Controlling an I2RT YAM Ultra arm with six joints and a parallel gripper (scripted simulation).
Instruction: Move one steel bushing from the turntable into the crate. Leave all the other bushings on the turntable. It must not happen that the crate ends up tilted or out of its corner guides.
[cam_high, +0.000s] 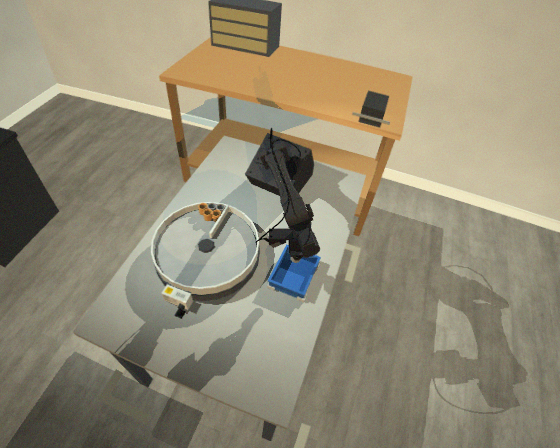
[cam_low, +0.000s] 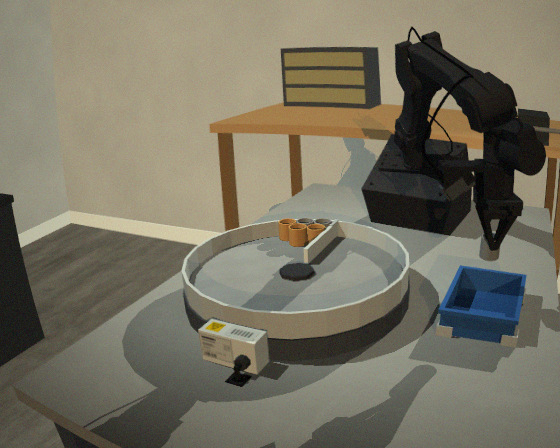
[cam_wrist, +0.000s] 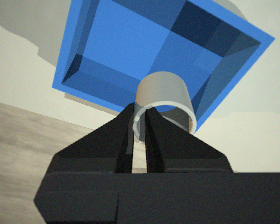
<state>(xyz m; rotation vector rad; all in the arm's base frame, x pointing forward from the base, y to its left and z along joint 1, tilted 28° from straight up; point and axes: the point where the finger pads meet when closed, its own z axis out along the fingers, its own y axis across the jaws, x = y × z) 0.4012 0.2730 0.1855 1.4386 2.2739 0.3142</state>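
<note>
My gripper (cam_low: 492, 246) is shut on the wall of a grey steel bushing (cam_wrist: 166, 101) and holds it upright above the far edge of the blue crate (cam_low: 482, 301). The bushing also shows under the fingertips in the exterior view (cam_low: 489, 254). In the wrist view the crate (cam_wrist: 150, 55) lies open and empty below the bushing. On the round turntable (cam_low: 296, 277) several bushings sit in a cluster by the divider bar: orange ones (cam_low: 297, 233) in front and grey steel ones (cam_low: 314, 221) behind. The cluster also shows in the top view (cam_high: 210, 210).
The arm's black base block (cam_low: 417, 192) stands behind the crate. A small control box (cam_low: 233, 345) sits at the turntable's front. A wooden workbench (cam_high: 290, 82) with a drawer unit (cam_high: 244, 25) stands behind the table.
</note>
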